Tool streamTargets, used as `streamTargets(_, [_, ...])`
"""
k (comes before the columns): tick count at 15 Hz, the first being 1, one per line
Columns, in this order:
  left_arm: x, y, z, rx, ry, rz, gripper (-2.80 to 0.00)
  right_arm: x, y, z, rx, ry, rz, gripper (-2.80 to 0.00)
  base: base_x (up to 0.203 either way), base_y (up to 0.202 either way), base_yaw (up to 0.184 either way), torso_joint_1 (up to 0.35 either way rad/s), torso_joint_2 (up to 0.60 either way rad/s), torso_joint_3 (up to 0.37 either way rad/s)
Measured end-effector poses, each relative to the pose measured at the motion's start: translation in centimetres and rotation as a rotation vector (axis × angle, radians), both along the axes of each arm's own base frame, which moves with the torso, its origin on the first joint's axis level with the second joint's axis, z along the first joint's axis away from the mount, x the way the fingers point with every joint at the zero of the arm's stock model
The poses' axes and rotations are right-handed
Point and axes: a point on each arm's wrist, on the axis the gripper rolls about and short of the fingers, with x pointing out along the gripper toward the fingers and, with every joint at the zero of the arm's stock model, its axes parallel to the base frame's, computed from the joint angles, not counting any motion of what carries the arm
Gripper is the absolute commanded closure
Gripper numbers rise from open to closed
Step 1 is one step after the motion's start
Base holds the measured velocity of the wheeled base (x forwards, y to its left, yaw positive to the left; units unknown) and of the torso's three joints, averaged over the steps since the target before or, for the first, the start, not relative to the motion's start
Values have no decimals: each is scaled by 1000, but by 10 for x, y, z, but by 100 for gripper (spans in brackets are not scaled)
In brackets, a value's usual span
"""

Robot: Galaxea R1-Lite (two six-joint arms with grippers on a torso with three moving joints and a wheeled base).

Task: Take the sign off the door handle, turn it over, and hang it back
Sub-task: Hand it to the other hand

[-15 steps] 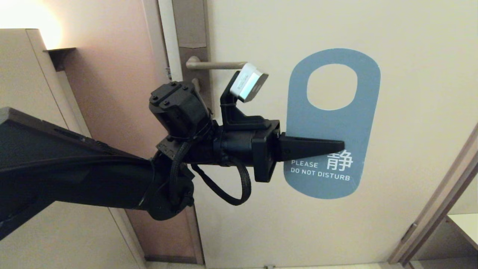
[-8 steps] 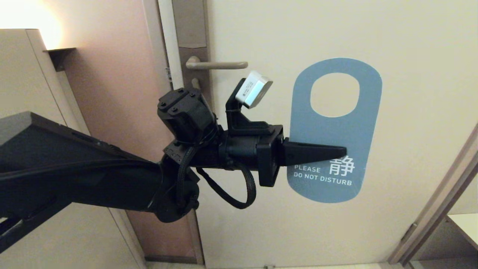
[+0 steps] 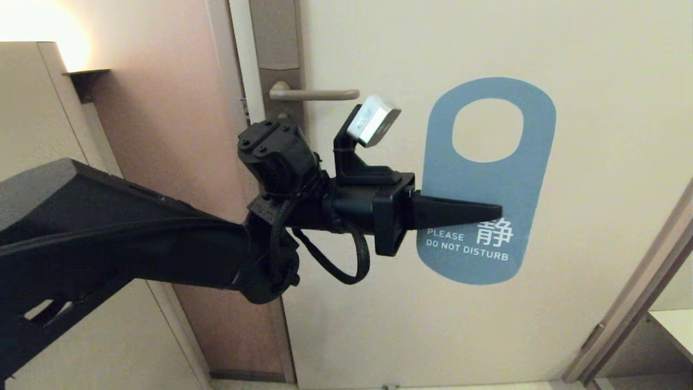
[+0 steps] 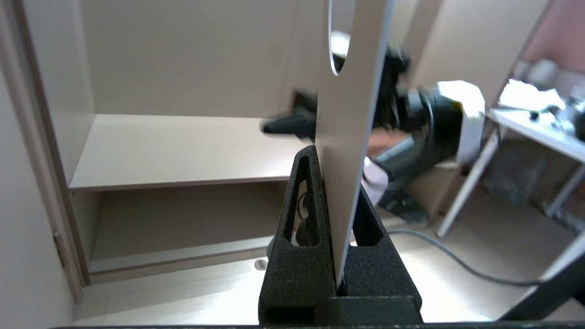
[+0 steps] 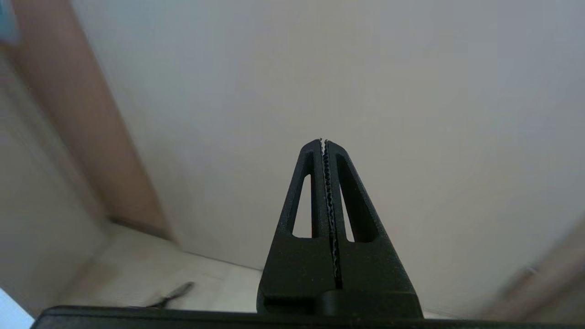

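The sign (image 3: 533, 184) is off the door handle (image 3: 316, 95) and held upright in front of the door, to the right of and below the handle. Its blue "DO NOT DISTURB" face is towards my head camera. My left gripper (image 3: 498, 211) is shut on the sign's lower half from the left, just above the lettering. In the left wrist view the sign (image 4: 347, 114) stands edge-on between the black fingers (image 4: 311, 183), pale face showing. My right gripper (image 5: 323, 141) is shut with nothing in it, pointing at a pale surface; its blurred arm (image 4: 420, 109) shows behind the sign.
The handle sits on a tall brown backplate (image 3: 281, 81) at the door's (image 3: 406, 325) left edge. A door frame (image 3: 633, 309) runs along the right, a cabinet (image 3: 32, 108) stands at the left. A shelf (image 4: 173, 151), a table (image 4: 539, 132) and a floor cable (image 4: 457, 265) lie beyond.
The left gripper dipped with the sign, then came back up, ending slightly to the right. The left forearm has risen in the head view. The grip is unchanged.
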Motion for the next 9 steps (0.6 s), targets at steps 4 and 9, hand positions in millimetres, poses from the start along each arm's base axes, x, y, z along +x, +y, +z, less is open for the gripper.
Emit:
streamTargets(4, [15,-16,11,-27,-1,-30,0,52,9,32,39,30,183,0,0,0,0,0,0,0])
streamTargets(9, [26,-37,4,-32,33,-67,0,81,15,37,69,103,384,-280,0,0,0,0,0,0])
